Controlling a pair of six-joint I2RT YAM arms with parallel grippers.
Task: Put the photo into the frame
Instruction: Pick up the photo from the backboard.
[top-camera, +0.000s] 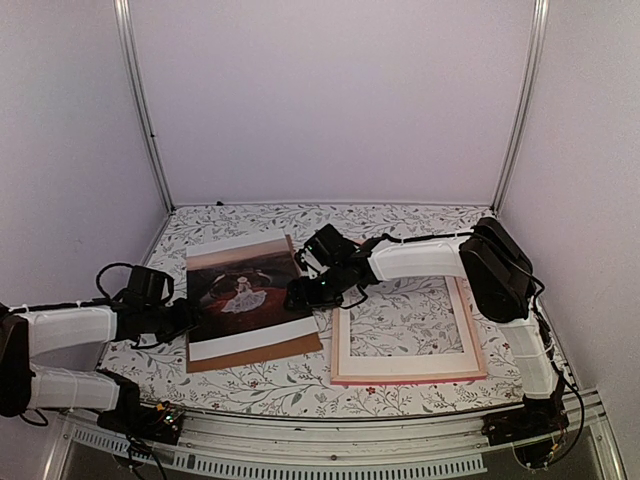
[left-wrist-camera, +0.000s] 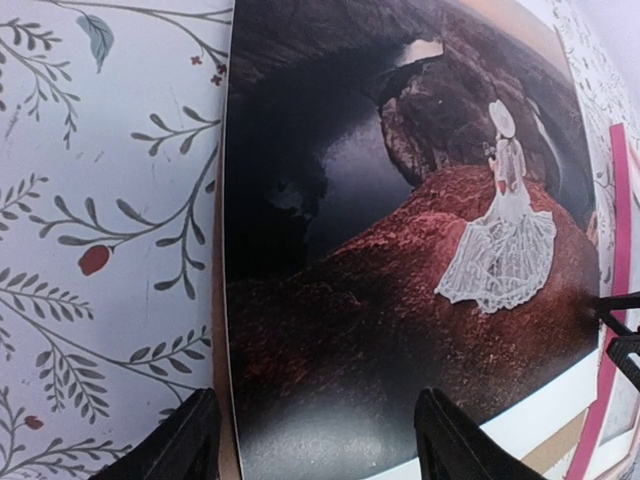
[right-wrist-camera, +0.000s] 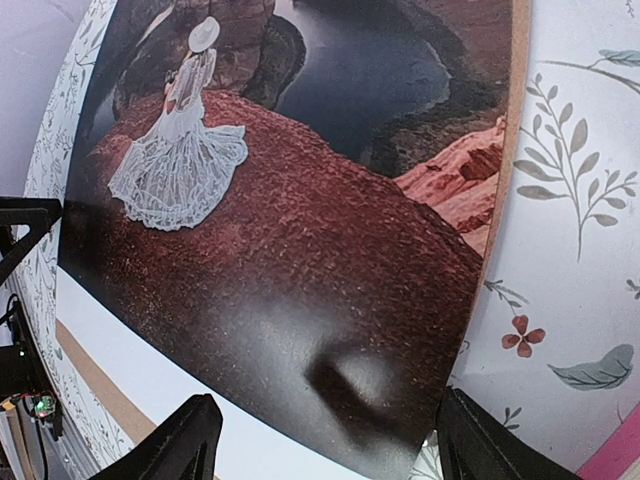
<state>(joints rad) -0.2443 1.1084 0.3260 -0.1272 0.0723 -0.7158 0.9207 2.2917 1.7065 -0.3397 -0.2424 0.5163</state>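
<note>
The photo (top-camera: 240, 290), dark reddish with a figure in a white dress, lies on the brown backing board (top-camera: 262, 350) left of centre. The pink frame (top-camera: 410, 381) lies flat to its right. My left gripper (top-camera: 186, 318) stands open at the photo's left edge. In the left wrist view its fingers (left-wrist-camera: 178, 448) straddle that edge of the photo (left-wrist-camera: 400, 250). My right gripper (top-camera: 301, 292) stands open at the photo's right edge. In the right wrist view its fingertips (right-wrist-camera: 488, 440) flank the photo's (right-wrist-camera: 300, 200) near corner. Neither gripper holds anything.
A white card mat (top-camera: 346, 345) sits inside the frame, with the floral tablecloth (top-camera: 400, 225) showing through its opening. A pink frame rail (left-wrist-camera: 620, 200) runs just beyond the photo. White walls and metal posts (top-camera: 140, 100) enclose the table.
</note>
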